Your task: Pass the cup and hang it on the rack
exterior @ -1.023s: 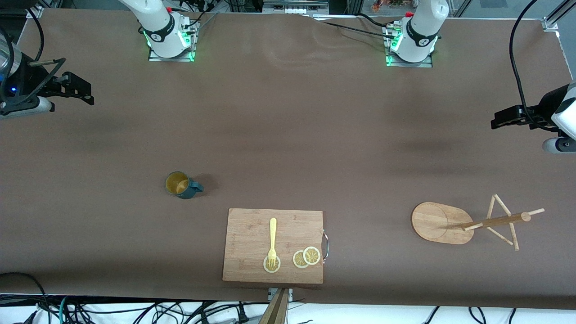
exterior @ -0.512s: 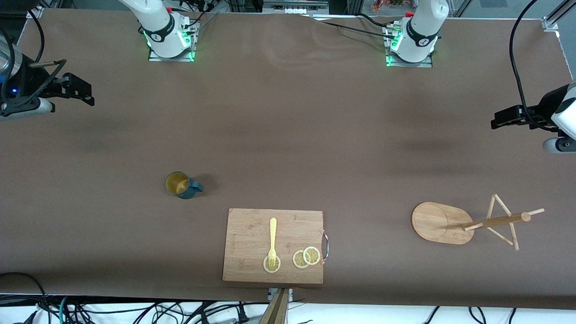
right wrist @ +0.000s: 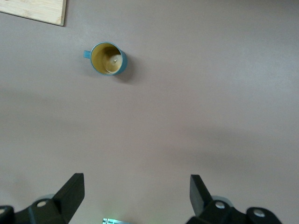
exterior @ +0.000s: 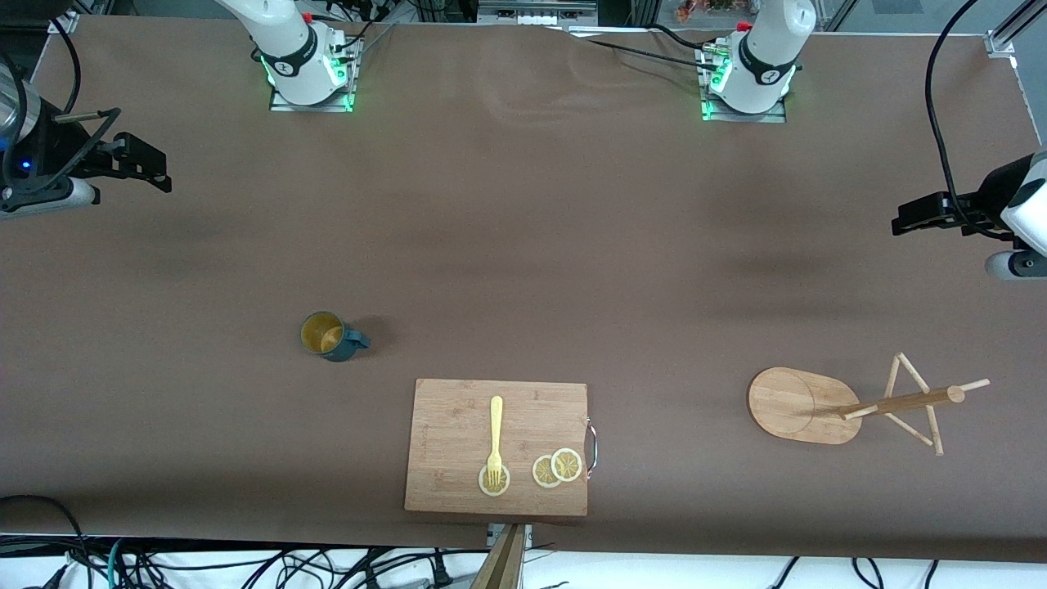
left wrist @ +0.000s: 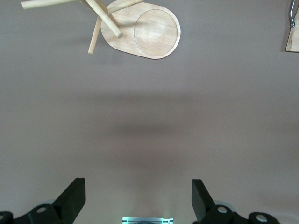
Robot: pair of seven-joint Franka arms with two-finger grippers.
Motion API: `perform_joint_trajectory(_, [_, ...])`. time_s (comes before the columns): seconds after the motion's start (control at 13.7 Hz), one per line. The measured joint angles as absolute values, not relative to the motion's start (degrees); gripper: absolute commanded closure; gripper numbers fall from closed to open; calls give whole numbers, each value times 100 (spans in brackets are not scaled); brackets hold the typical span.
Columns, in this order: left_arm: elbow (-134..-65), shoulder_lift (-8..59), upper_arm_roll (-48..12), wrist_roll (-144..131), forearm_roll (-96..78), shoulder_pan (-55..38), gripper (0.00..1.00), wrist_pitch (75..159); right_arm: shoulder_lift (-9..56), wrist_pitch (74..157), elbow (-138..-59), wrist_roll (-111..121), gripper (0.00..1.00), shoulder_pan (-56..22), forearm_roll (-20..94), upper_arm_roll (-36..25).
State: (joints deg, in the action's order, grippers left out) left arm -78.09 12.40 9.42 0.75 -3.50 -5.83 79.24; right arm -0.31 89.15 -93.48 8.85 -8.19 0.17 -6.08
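Note:
The cup (exterior: 331, 335), dark teal with a yellow-ochre inside, stands upright on the brown table toward the right arm's end, handle pointing at the cutting board side. It also shows in the right wrist view as the cup (right wrist: 107, 59). The rack (exterior: 797, 405), a bamboo mug tree with an oval base, post and thin pegs, stands toward the left arm's end; its base (left wrist: 149, 32) shows in the left wrist view. My right gripper (exterior: 151, 168) hangs open and empty over the table's end, well away from the cup. My left gripper (exterior: 908, 219) hangs open and empty over the other end, apart from the rack.
A rectangular wooden cutting board (exterior: 458, 425) lies near the front edge between cup and rack, carrying a yellow fork (exterior: 495, 438) and lemon slices (exterior: 556, 466). A metal handle (exterior: 592, 446) sticks out of its side. Cables hang along the table's front edge.

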Motion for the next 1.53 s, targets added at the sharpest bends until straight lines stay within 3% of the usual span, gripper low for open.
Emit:
perform_joint_trajectory(0.66, [-7809,1250,942,75,-350,-583,0,7925,166,8938,-9341,887,0,-821,18,-589])
perform_joint_trajectory(1.1, [-7808,1253,941,75,-352,-583,0,7925,1335,8990,-9211,890,0,-890,18,-500])
perform_joint_trajectory(1.53, [-7809,1254,938,75,-352,-584,0,7925,1908,9357,-9095,935,0,-888,34,-502])
